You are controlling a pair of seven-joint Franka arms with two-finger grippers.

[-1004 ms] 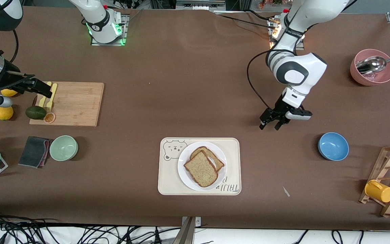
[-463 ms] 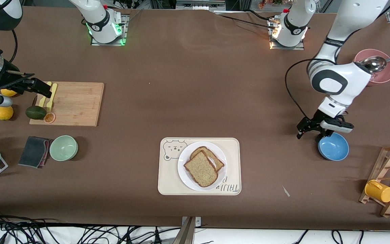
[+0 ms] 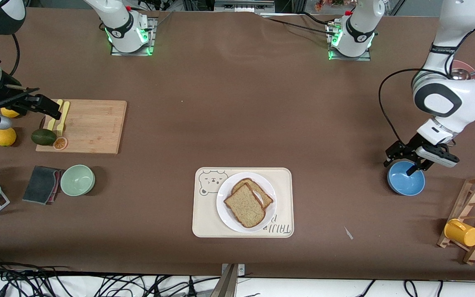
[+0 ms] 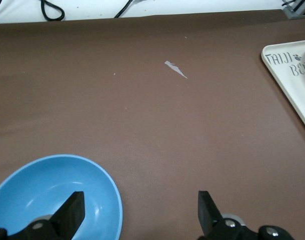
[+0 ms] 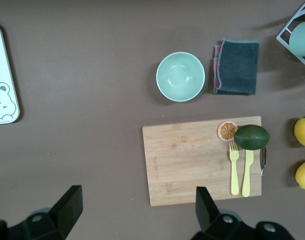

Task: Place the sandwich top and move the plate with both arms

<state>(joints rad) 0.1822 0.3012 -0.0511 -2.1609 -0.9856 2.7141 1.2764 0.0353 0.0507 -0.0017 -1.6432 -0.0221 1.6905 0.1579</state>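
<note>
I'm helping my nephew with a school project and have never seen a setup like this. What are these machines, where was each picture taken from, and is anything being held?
These are two white robot arms bolted to a brown table. The big picture looks down from a camera facing them; the two smaller ones come from cameras on each arm's wrist.

The left gripper hangs open over a blue bowl, holding nothing. The right gripper is open above the end of a wooden cutting board, also empty.

In the middle, a cream rectangular tray carries a round white plate. On the plate, a plain brown bread slice lies atop another slice.
</note>
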